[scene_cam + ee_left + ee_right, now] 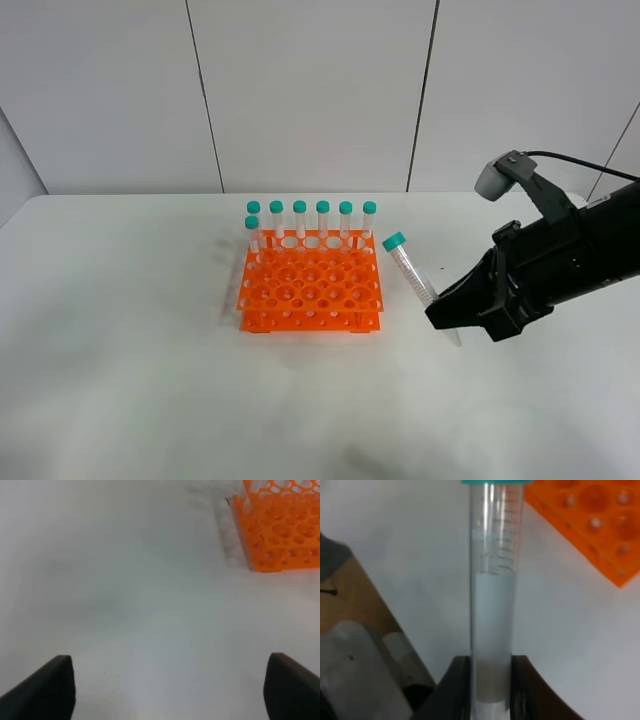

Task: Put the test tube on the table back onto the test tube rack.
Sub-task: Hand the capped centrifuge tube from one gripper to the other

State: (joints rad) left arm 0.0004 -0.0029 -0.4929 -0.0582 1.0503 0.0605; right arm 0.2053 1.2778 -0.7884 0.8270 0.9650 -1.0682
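My right gripper (447, 312) is shut on the test tube (411, 272), holding it by its lower end above the white table (150, 400), just right of the orange test tube rack (310, 285). The tube is tilted, its teal cap (394, 241) up and leaning toward the rack. In the right wrist view the clear tube (495, 580) stands between the two black fingers (457, 685), with the rack's corner (590, 525) beside it. Several identical teal-capped tubes (311, 222) stand in the rack's back row. My left gripper (167, 685) is open over bare table, with the rack (280, 530) ahead.
A white panelled wall stands behind the table. The table's far edge runs just behind the rack. The right arm's black body (560, 260) reaches in from the right side.
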